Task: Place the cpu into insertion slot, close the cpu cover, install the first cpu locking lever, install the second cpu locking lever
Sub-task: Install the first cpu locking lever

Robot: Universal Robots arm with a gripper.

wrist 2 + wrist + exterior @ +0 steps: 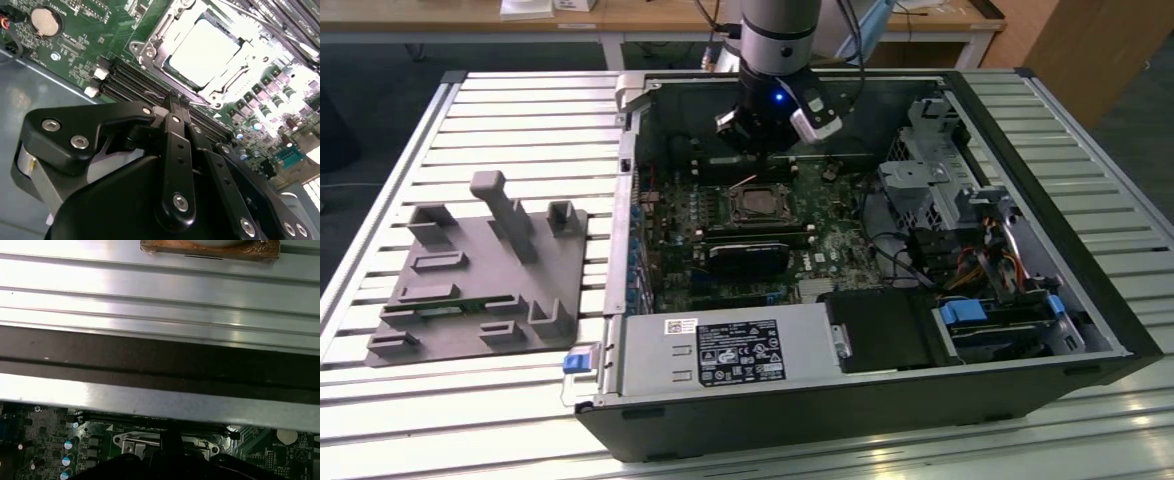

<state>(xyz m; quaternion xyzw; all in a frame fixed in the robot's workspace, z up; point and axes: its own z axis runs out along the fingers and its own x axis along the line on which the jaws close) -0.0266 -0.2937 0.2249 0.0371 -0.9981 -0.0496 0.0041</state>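
Note:
The cpu [202, 52] lies flat in the insertion slot [758, 206], its pale metal face catching the light. The cpu cover [150, 50] sits down around it as a silvery frame. In the first wrist view the slot [131, 444] shows partly behind a dark fingertip. My gripper [179, 100] hangs just above the board beside the slot's edge, over the long black memory slots [130, 82]. Its black fingers [172, 145] are pressed together with nothing visible between them. In the exterior view the gripper [763, 150] is just behind the slot. I cannot tell how the locking levers stand.
The open computer case [854, 400] lies on a slatted metal table [480, 110]. A power supply [720, 355] fills its front, and drive bays with cables [961, 210] its right in the exterior view. A grey fixture block [480, 270] stands on the table's left.

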